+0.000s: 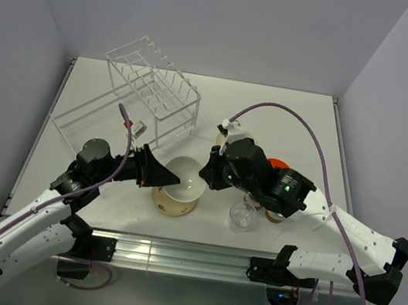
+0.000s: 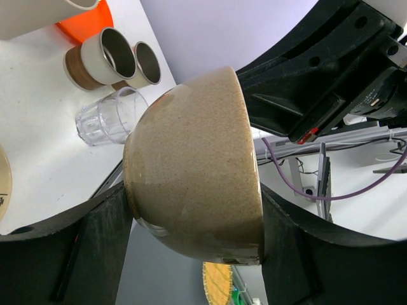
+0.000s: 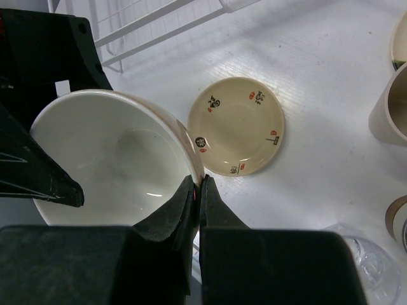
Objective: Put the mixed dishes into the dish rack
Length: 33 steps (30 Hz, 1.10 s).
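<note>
The white bowl (image 1: 186, 178), beige outside (image 2: 191, 165), hangs well above a cream plate with brown motifs (image 3: 236, 126). My right gripper (image 3: 198, 184) is shut on the bowl's near rim (image 3: 114, 159), one finger inside and one outside. My left gripper (image 2: 197, 254) is closing on the bowl from the left, one finger at the rim and one at the base. Both grippers show at the bowl in the top view, left (image 1: 158, 174) and right (image 1: 206, 174). The white wire dish rack (image 1: 152, 89) stands at the back left.
The clear glass (image 1: 243, 216) and two metal cups (image 2: 105, 57) stand right of the bowl, with the orange plate (image 1: 276, 165) behind them. A tall beige cup (image 3: 388, 114) and another cream plate's edge (image 3: 400, 38) lie to the right. The rack's low tray (image 1: 85, 113) extends left.
</note>
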Motion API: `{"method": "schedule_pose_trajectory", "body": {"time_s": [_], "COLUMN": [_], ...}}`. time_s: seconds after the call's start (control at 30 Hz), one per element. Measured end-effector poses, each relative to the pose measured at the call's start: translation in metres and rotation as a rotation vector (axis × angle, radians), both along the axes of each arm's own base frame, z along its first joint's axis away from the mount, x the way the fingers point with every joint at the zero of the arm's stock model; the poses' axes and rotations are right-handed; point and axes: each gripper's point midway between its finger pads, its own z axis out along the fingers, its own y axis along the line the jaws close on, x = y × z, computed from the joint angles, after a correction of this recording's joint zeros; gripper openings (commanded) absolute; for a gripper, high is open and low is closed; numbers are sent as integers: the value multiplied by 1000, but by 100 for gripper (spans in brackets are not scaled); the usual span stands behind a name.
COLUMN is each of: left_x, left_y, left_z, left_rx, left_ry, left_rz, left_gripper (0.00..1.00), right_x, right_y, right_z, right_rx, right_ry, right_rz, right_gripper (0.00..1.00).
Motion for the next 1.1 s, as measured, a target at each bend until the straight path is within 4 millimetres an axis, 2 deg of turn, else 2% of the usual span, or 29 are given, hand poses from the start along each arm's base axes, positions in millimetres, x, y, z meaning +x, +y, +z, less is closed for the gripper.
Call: {"method": "schedule_pose_trajectory", "body": {"time_s": [0.2, 0.33, 0.37, 0.43, 0.57, 0.7, 0.93, 1.1], "left_x": [1, 1, 2, 2, 5, 6, 3, 0], "left_y": [-1, -1, -1, 0, 2, 2, 4, 2], "left_z": [-1, 0, 0, 1, 5, 5, 5, 4], "left_rx": [-25, -32, -34, -41, -52, -51, -48, -44], "left_ry": [19, 21, 20, 19, 16, 16, 12, 20], "left_rz": [6, 10, 14, 24, 47, 55, 61, 44], "left_gripper": [66, 52, 42, 33, 0, 0, 0, 0], "right_x": [0, 1, 1, 1, 2, 3, 3, 4], "right_y": [0, 0, 0, 0, 2, 1, 6, 11], "right_z": [1, 1, 1, 2, 4, 4, 8, 15], "right_rx": [-3, -3, -4, -1, 8, 8, 29, 64], "right_ry": [-9, -10, -12, -15, -21, -24, -30, -41], "right_rz": [5, 4, 4, 4, 3, 0, 4, 8], "right_gripper": [0, 0, 0, 0, 0, 2, 31, 42]}}
